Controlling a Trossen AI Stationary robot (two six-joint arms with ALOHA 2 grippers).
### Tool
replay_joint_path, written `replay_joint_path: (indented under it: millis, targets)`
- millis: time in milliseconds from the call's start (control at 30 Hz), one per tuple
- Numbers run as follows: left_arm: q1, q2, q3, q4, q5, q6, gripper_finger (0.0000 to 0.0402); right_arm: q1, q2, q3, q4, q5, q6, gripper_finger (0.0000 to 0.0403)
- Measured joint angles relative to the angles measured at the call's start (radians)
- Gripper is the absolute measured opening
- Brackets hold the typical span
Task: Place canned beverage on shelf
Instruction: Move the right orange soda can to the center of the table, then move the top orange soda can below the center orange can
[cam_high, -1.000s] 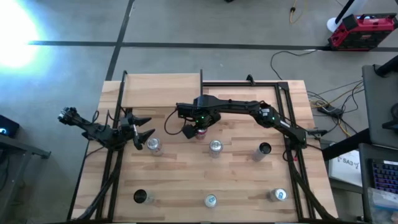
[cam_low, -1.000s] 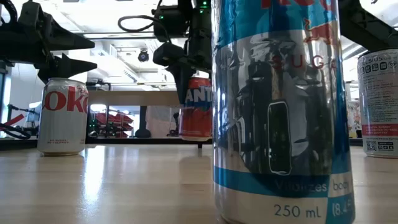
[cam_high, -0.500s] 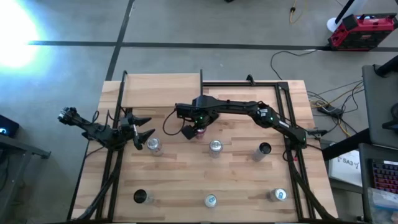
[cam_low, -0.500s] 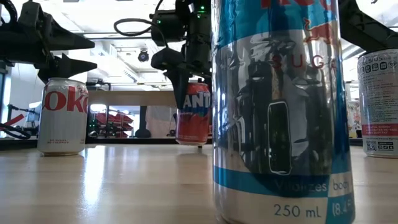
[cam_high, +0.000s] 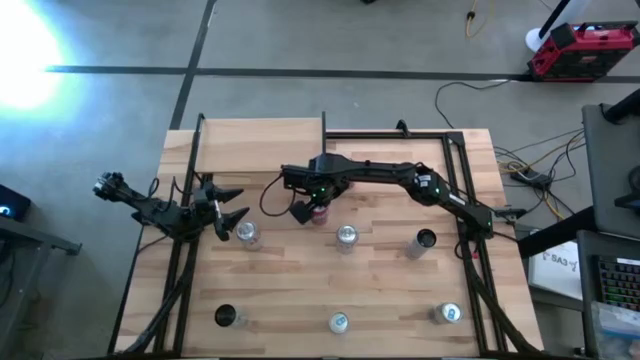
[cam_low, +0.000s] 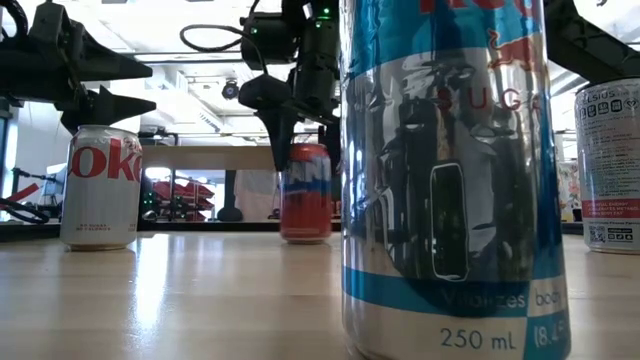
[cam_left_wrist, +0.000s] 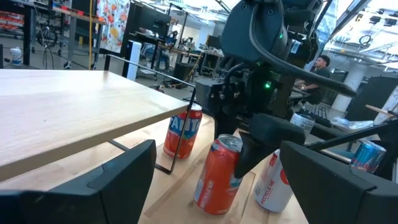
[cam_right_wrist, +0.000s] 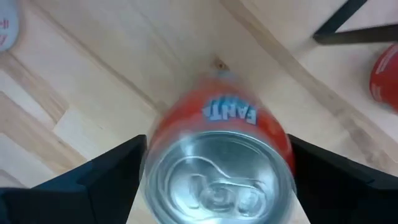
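Note:
An orange Fanta can (cam_low: 305, 193) stands upright on the striped tabletop, just in front of the shelf (cam_high: 260, 145). The shelf is a pale board on a thin black frame at the far left. My right gripper (cam_low: 305, 150) points down over the can, open, with a finger on each side of the can's top (cam_right_wrist: 217, 180). The can looks blurred in the right wrist view. My left gripper (cam_high: 235, 213) waits level at the table's left, open, next to a white Coke can (cam_high: 247, 232). My right gripper comes at the Fanta can from above, its fingers (cam_right_wrist: 106, 180) close beside the can's upper rim (cam_right_wrist: 205, 112) on two sides. I cannot tell whether they touch it. The can's base is on the tabletop.
A second orange can (cam_left_wrist: 182, 129) stands just to the right of the shelf, by a black leg. More cans stand at mid table (cam_high: 346, 235), (cam_high: 425, 240) and along the near edge (cam_high: 338, 322). A Red Bull can (cam_low: 445, 180) fills the low view's foreground. Black rails run along both table sides.
My right gripper has opened, its fingers now wider apart than before. The Fanta can, which hung clear of the table between them, has sunk down and now stands on the tabletop. The gripper has stayed over it, rolling slightly.

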Motion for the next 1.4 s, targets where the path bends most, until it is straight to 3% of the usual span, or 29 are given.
replay_joint_path:
  millis: [267, 633, 767, 900, 1200, 1400]
  targets:
    - [0.000, 0.000, 0.000, 0.000, 0.000, 0.000, 0.0327, 0.003, -0.006, 0.000, -0.019, -0.028, 0.016, 0.0355]
    - [0.000, 0.000, 0.000, 0.000, 0.000, 0.000, 0.0327, 0.012, -0.119, 0.002, -0.221, -0.021, 0.069, 0.0356]
    - [0.000, 0.000, 0.000, 0.001, 0.000, 0.000, 0.0327, -0.008, -0.145, 0.000, -0.223, 0.022, 0.068, 0.0356]
    - [0.000, 0.000, 0.000, 0.000, 0.000, 0.000, 0.0327, -0.069, -0.146, -0.013, -0.222, -0.015, 0.064, 0.0352]
    - [0.000, 0.000, 0.000, 0.000, 0.000, 0.000, 0.0327, -0.205, -0.260, -0.256, -0.218, -0.087, 0.054, 0.0328]
    - [0.000, 0.000, 0.000, 0.000, 0.000, 0.000, 0.0327, -0.250, -0.338, -0.369, -0.076, -0.079, 0.030, 0.0327]
